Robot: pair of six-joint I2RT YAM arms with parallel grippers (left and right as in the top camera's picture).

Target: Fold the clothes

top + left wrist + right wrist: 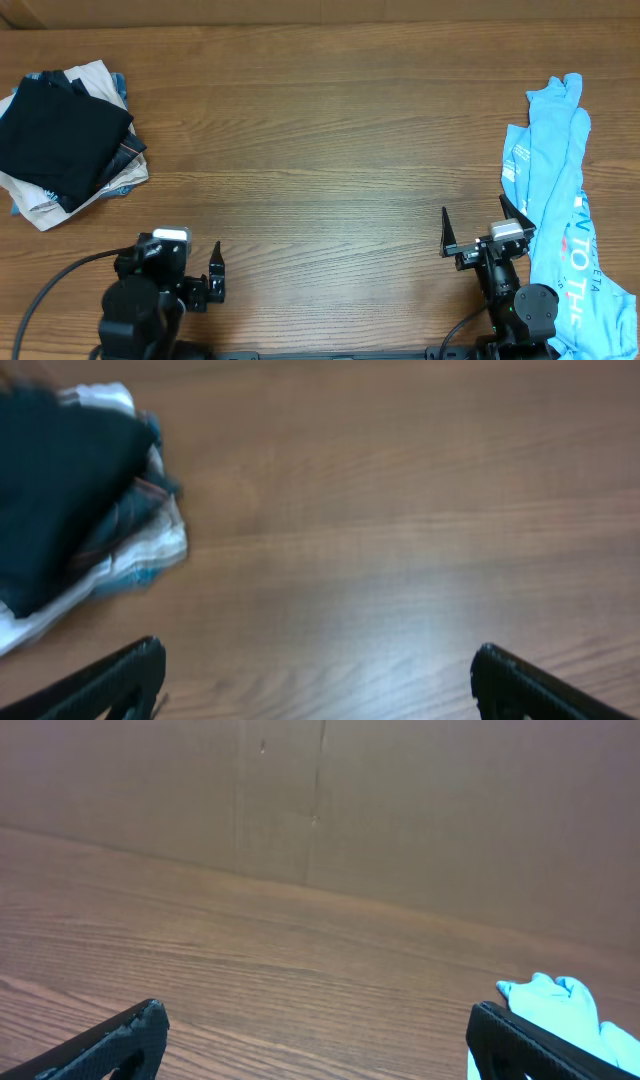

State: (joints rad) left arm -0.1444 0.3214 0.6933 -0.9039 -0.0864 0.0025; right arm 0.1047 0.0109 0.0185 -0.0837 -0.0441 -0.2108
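Observation:
A folded black T-shirt [58, 140] lies on top of a pile of folded clothes [110, 180] at the table's far left; the black shirt also shows in the left wrist view [55, 490]. A light blue tee with white and red lettering [560, 200] lies crumpled along the right edge; its tip shows in the right wrist view [560, 1005]. My left gripper [180, 265] is open and empty near the front edge, right of the pile. My right gripper [475, 225] is open and empty, just left of the blue tee.
The wooden table [320, 130] runs between the pile and the blue tee. A brown cardboard wall [400, 810] stands behind the table's far edge. A black cable trails from the left arm's wrist at the front.

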